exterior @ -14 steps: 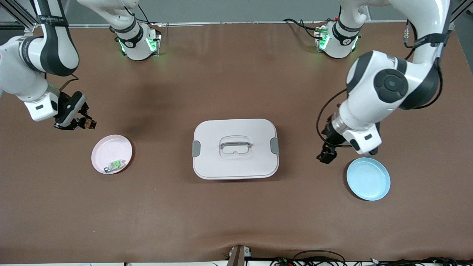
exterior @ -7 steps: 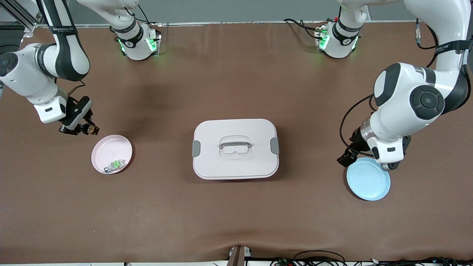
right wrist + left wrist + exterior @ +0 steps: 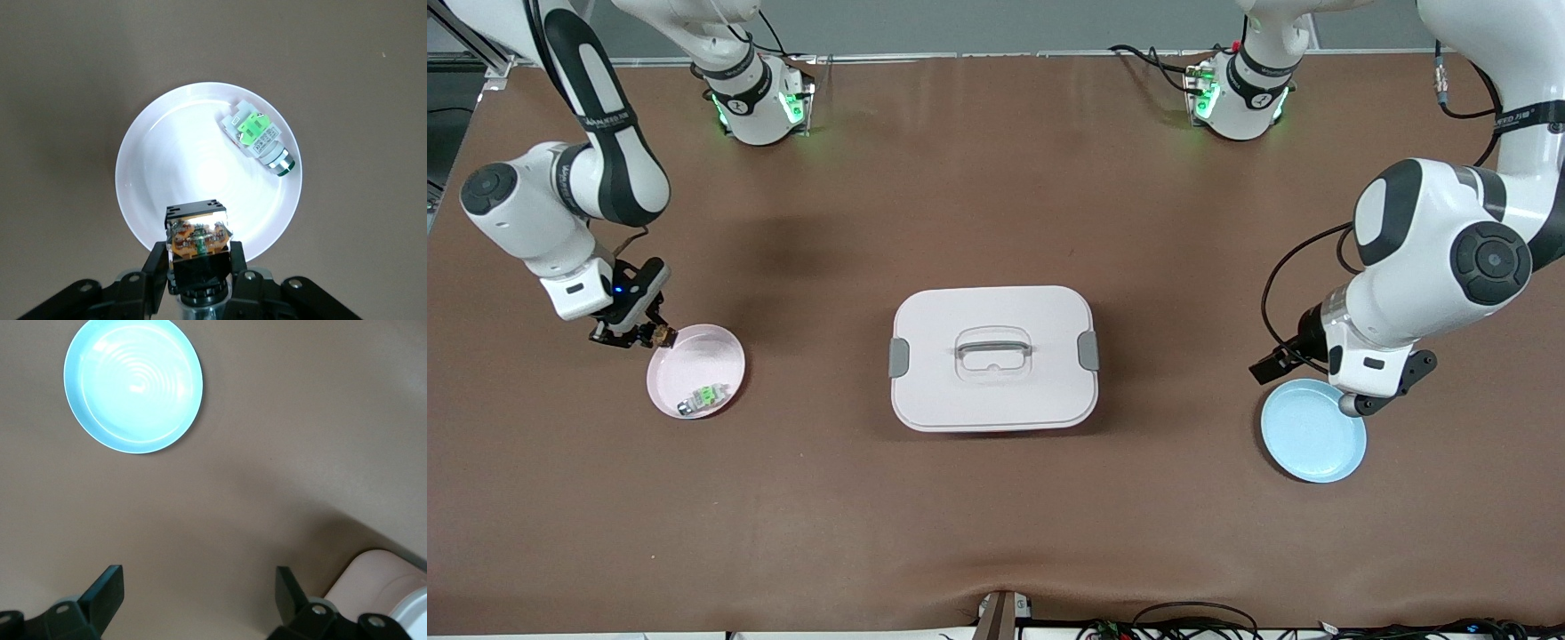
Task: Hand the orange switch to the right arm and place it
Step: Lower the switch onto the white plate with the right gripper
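Two plates sit near opposite ends of the tabletop [image 3: 996, 498], with a closed white box [image 3: 993, 357] in the middle. The right gripper [image 3: 640, 335] hangs over the rim of the pink plate [image 3: 710, 348] at the right arm's end, its fingers clamped on the orange switch [image 3: 198, 238]: a small blocky part, black below, with a glowing orange band and a black top face. A green-and-white part [image 3: 257, 137] lies in that plate by its rim. The left gripper [image 3: 200, 587] hovers by the blue plate [image 3: 133, 383], its fingers spread wide and holding nothing.
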